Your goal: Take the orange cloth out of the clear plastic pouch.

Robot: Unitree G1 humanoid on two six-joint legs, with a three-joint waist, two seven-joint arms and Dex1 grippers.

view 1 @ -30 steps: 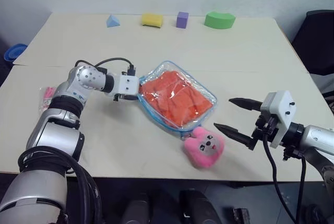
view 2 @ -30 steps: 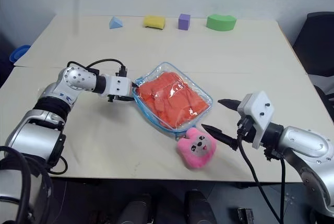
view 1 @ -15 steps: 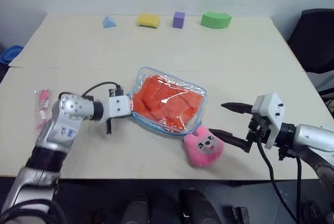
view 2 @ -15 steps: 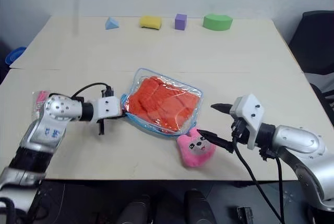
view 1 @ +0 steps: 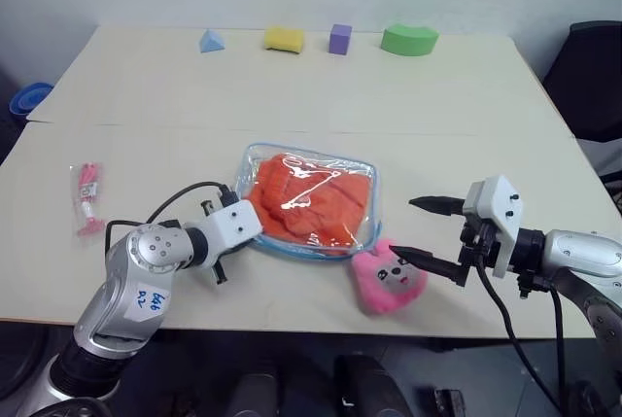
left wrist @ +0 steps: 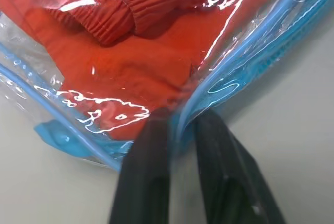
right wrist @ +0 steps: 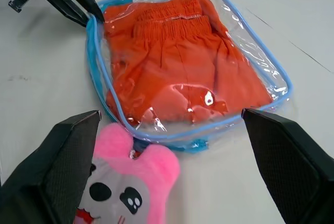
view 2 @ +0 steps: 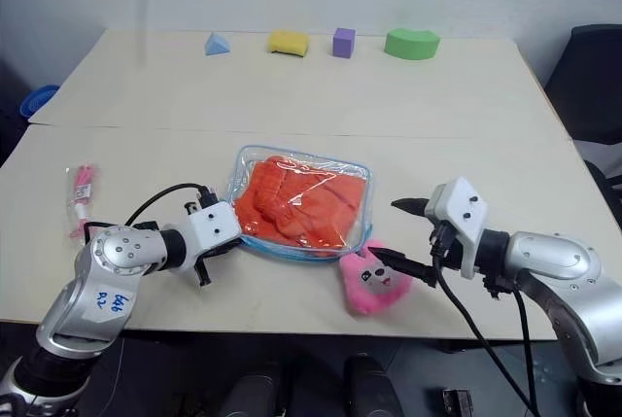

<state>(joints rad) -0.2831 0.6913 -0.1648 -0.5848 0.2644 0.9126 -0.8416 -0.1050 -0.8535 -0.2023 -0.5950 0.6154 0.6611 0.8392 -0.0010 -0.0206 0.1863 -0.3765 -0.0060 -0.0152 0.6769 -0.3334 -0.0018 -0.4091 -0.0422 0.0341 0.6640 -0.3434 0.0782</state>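
Orange cloth (view 1: 309,201) sits sealed inside the clear plastic pouch (view 1: 362,235) on the table (view 1: 292,96). Left tool (left wrist: 180,145) pinches the pouch's blue edge, apparently anchoring it; right tool (view 1: 420,232) hangs wide open beside a pink bunny (view 1: 387,279), seemingly ready to reach in.

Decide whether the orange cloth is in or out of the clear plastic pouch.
In. The orange cloth lies wholly behind the clear plastic pouch film, inside its blue edging.
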